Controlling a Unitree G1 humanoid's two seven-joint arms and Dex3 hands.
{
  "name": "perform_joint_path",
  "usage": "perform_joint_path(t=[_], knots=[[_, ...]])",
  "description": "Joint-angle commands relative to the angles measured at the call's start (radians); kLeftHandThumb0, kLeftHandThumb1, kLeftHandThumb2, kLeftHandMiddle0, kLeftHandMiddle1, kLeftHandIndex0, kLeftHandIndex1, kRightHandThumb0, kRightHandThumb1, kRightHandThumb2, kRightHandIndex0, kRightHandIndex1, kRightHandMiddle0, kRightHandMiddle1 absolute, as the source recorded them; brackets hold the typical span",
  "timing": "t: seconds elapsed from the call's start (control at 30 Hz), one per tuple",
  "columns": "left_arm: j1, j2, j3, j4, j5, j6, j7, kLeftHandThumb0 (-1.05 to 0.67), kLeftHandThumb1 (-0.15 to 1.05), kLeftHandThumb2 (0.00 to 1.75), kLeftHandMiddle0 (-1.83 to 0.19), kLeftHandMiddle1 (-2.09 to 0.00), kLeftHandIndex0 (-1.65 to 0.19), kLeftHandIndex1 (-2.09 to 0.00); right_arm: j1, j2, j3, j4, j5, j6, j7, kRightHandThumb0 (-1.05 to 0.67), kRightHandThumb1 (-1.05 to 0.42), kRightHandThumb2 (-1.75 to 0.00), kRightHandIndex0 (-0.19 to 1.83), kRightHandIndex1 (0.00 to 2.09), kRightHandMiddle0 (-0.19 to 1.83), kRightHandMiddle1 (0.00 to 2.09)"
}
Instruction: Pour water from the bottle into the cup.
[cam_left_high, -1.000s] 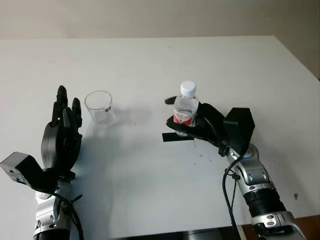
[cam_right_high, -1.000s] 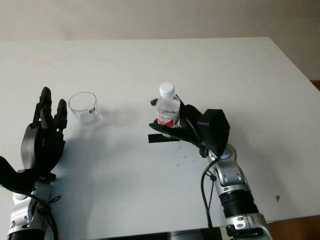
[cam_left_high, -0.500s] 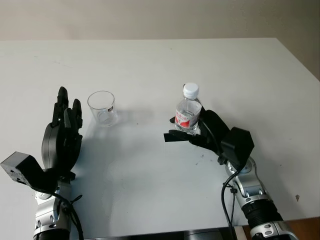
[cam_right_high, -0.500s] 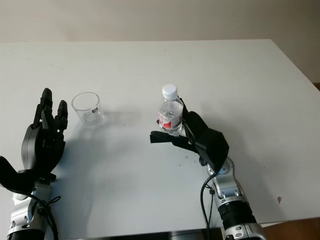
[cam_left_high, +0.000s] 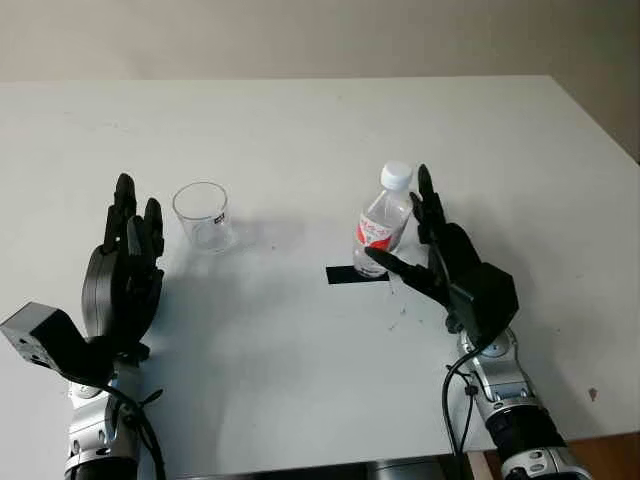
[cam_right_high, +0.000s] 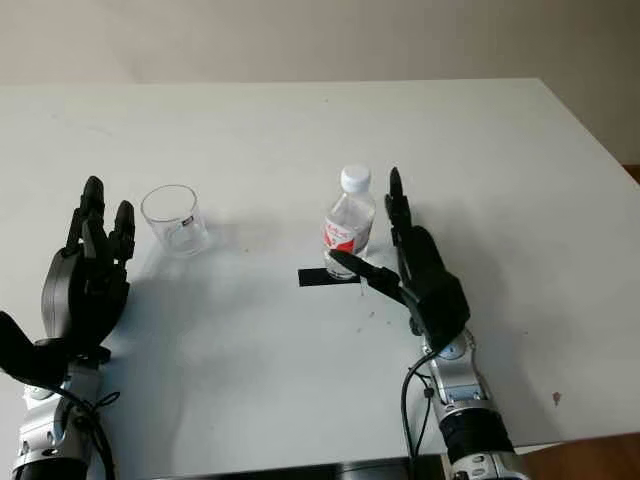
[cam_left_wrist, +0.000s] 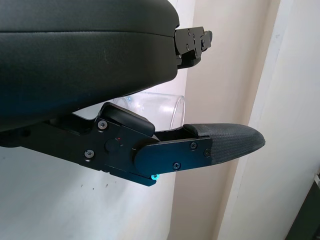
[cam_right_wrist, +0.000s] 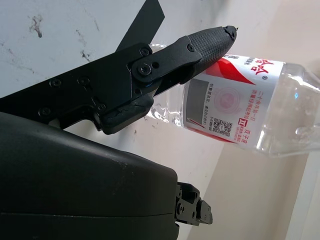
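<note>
I have my right hand (cam_left_high: 440, 262) open beside the bottle (cam_left_high: 380, 224), which leans on the counter (cam_left_high: 300, 120) by a strip of black tape (cam_left_high: 345, 274). It looks light, thin-walled and easily tipped, so I'd grip the labelled middle. My left hand (cam_left_high: 125, 280) waits open beside the cup (cam_left_high: 200, 215). There is ample room between them, well away from the edges.

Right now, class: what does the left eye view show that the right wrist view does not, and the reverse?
Left eye view: the clear cup, the open left robot hand beside it, and the bottle's white cap. Right wrist view: the QR code on the label. Both: the tilted water bottle, the black tape strip and the open right robot hand, its thumb at the bottle's red-and-white label.
</note>
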Motion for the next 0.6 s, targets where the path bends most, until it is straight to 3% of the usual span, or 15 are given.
perform_joint_path(t=[0.0,0.57], knots=[[-0.011,0.007,0.002,0.012,-0.004,-0.011,-0.010,-0.83,1.05,0.56,0.07,0.00,0.11,0.00,0.000,-0.017,-0.011,0.006,-0.006,-0.009,-0.009,-0.90,-0.94,-0.06,-0.19,0.00,-0.19,0.00],[-0.034,0.005,0.002,0.050,0.005,-0.026,0.000,-0.85,1.05,0.56,0.05,0.00,0.11,0.00,-0.005,-0.022,-0.005,-0.008,-0.011,-0.049,0.050,-0.91,-0.95,-0.05,-0.19,0.00,-0.19,0.00]])
